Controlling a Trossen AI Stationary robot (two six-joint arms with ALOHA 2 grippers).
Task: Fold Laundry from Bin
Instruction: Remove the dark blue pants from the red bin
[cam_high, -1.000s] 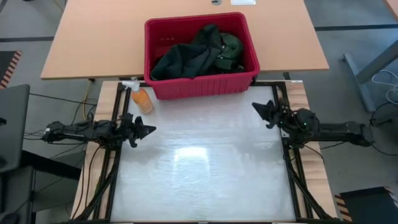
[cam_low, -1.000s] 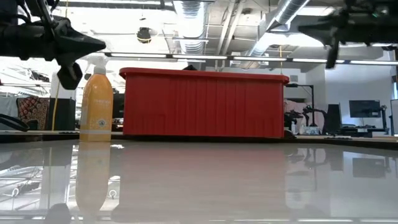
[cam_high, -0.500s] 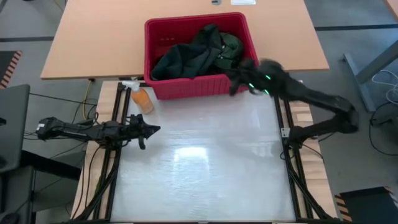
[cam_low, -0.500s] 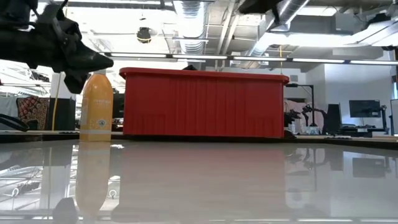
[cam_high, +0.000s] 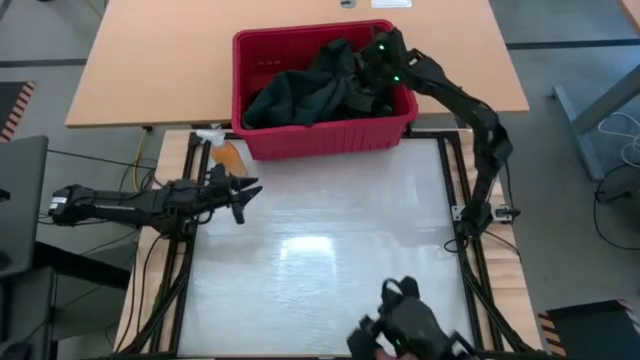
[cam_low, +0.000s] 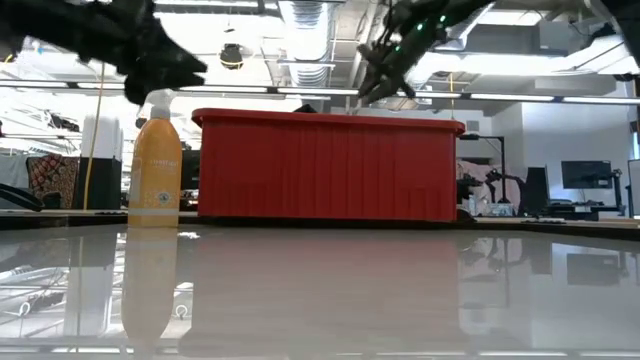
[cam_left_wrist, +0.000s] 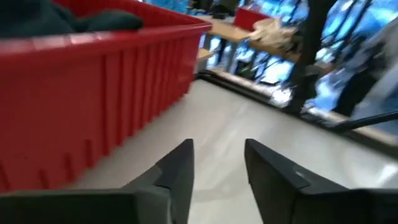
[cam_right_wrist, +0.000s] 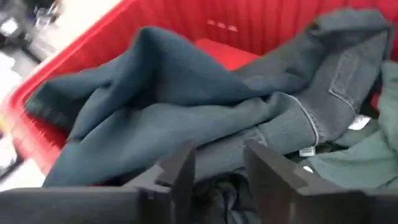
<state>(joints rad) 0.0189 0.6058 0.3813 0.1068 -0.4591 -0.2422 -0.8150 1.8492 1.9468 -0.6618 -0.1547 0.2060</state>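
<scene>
The red bin (cam_high: 320, 138) stands at the table's far edge with the laundry (cam_high: 300, 95) piled inside: dark charcoal garments (cam_right_wrist: 186, 106) and an olive-green piece (cam_right_wrist: 367, 155) beside them. My right gripper (cam_high: 372, 68) hangs open over the bin's right part, above the rim (cam_low: 330, 118), its fingers just over the dark cloth (cam_right_wrist: 217, 165). My left gripper (cam_high: 248, 190) is open above the table's left side, near the bin's front left corner (cam_left_wrist: 81, 93), with nothing between its fingers (cam_left_wrist: 217, 165).
An orange spray bottle (cam_high: 228, 158) stands just left of the bin's front corner, between the bin and my left gripper. A dark blurred shape (cam_high: 405, 325) shows at the table's near edge. The white table top (cam_high: 330, 240) lies bare between the arms.
My right gripper has swung from the table's right edge toward the far edge and up, and now hangs over the bin's laundry. My left gripper has risen and moved a little toward the right and the bin. The laundry has not moved.
</scene>
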